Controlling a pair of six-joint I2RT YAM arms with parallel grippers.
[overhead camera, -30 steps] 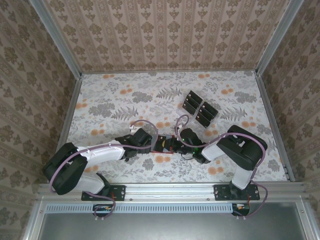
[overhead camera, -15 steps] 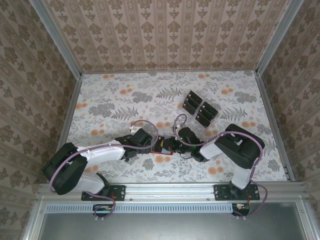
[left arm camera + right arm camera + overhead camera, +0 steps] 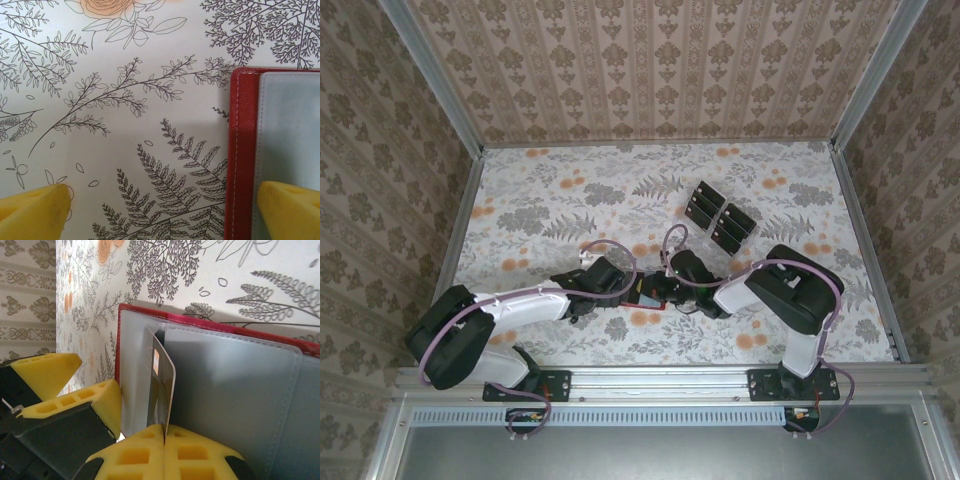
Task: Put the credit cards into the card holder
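near middle of the counter [image 3: 550,200], and the red card holder [image 3: 646,294] lies open and flat, boxed in between the ends of the two arms. the left jaws sit at its left side, spread wide. in the left wrist view one yellow fingertip [image 3: 35,210] hangs over bare floral counter and the other over the holder's clear sleeve, so the pair straddles the stitched red edge. whether that fingertip presses the sleeve, can't tell.

over to the right jaws, at the holder's right side: pressed together and pinching one credit card [image 3: 163,385] by the end closest to the wrist camera. the card stands on its edge, upright to the open holder, and its other end meets the gap between two clear sleeves inside the red cover. how deep it sits in that slot is hard to tell. the left arm's yellow fingers [image 3: 47,371] are just beside the holder's left edge.

the spare credit cards [image 3: 720,215] — dark little rows — lie farther back and to the right, well apart from the holder.
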